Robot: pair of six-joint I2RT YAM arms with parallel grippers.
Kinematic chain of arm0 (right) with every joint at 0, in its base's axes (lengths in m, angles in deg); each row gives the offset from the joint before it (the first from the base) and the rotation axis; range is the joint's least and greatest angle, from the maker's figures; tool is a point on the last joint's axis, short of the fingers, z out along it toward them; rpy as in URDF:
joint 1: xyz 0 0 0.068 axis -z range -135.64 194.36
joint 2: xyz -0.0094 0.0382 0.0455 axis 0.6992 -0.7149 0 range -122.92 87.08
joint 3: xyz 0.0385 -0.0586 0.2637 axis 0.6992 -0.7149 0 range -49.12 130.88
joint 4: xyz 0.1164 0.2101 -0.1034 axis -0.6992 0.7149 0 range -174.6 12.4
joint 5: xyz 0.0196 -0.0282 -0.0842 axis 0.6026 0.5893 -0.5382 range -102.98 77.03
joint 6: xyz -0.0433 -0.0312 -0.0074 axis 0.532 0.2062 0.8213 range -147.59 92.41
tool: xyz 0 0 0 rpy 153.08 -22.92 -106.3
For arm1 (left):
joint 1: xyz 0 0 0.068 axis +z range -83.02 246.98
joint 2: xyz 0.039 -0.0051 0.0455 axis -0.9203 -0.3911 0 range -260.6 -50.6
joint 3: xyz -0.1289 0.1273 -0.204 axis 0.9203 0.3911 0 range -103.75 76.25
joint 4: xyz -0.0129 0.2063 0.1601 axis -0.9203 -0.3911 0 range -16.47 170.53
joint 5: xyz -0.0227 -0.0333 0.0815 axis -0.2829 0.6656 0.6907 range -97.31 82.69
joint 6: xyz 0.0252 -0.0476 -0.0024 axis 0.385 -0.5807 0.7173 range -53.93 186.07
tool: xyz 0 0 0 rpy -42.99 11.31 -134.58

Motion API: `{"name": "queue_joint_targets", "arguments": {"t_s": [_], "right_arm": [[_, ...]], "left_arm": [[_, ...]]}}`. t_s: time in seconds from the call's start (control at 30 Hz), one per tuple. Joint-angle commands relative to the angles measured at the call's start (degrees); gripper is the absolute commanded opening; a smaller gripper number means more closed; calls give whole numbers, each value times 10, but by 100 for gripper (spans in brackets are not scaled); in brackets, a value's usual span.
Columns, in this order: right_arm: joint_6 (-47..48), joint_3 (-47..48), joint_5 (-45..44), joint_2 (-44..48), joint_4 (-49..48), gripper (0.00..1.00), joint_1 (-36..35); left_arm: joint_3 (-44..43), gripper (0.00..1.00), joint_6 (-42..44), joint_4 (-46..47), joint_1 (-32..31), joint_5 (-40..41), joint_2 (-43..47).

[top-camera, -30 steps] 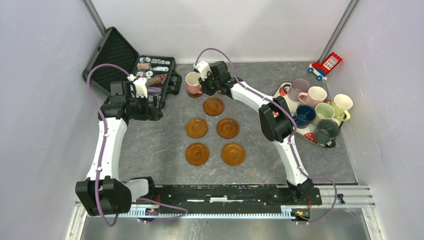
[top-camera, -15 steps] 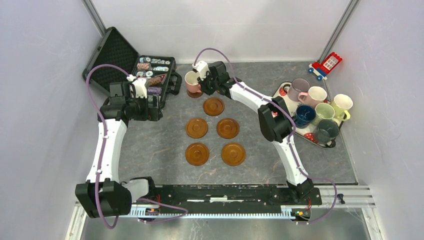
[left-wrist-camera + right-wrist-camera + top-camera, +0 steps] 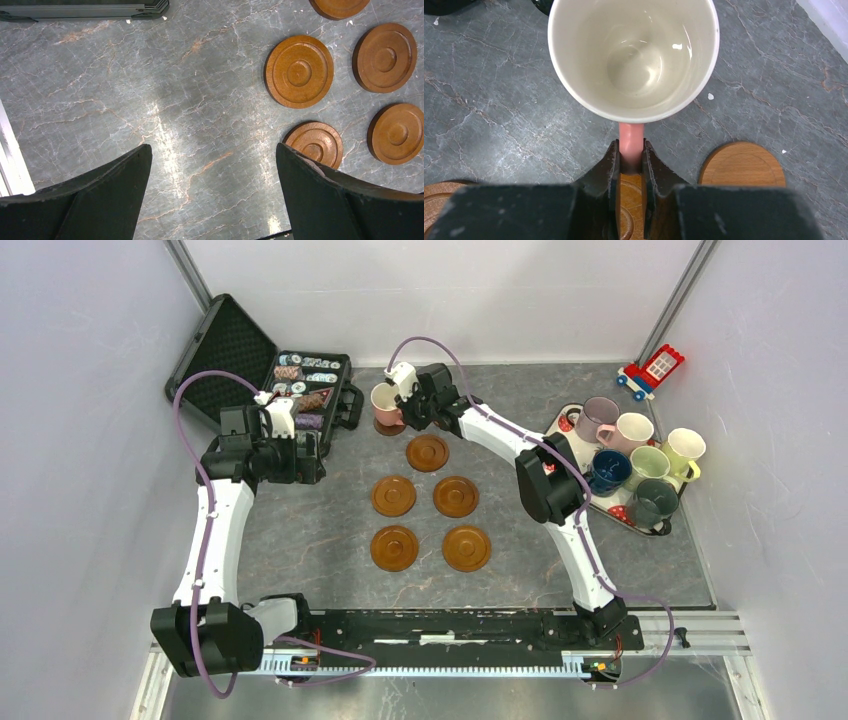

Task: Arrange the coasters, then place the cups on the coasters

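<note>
My right gripper is shut on the handle of the pink cup, holding it upright at the back of the table. The cup is empty and white inside. A brown coaster shows between the fingers under the handle, and another coaster lies to its right. Several coasters lie in the table's middle. My left gripper hangs open over bare table left of them, with a coaster by its right finger. Other cups stand on the tray.
An open black case of small items sits at the back left, close behind the left gripper. A red and white toy car stands at the back right. White walls close in the sides and back. The arm rail runs along the near edge.
My right gripper and the pink cup have shifted very slightly towards the back. The left arm has not moved.
</note>
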Motion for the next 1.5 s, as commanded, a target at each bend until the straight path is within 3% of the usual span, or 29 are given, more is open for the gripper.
{"name": "queue_joint_targets", "arguments": {"t_s": [0.0,0.27,0.53,0.83,1.03,1.17,1.3,1.47], "right_arm": [[2,24,1,6,-60,2,-5],[-2,21,-5,4,-63,12,-5],[-6,18,-7,0,-66,13,-5],[-16,15,-12,1,-70,29,-5],[-24,15,-9,24,-65,46,-5],[-23,1,2,62,-55,67,-5],[-4,-54,20,142,-34,86,-1],[11,-162,45,270,6,94,18]], "left_arm": [[0,100,-14,13,3,3,7],[1,100,-13,14,3,5,4],[-1,100,-11,16,3,12,5],[3,100,-9,16,3,16,7],[0,100,-7,16,3,12,6],[-3,100,-2,15,3,8,8],[-7,100,7,8,3,-6,10],[-18,100,46,-2,3,-27,17]]}}
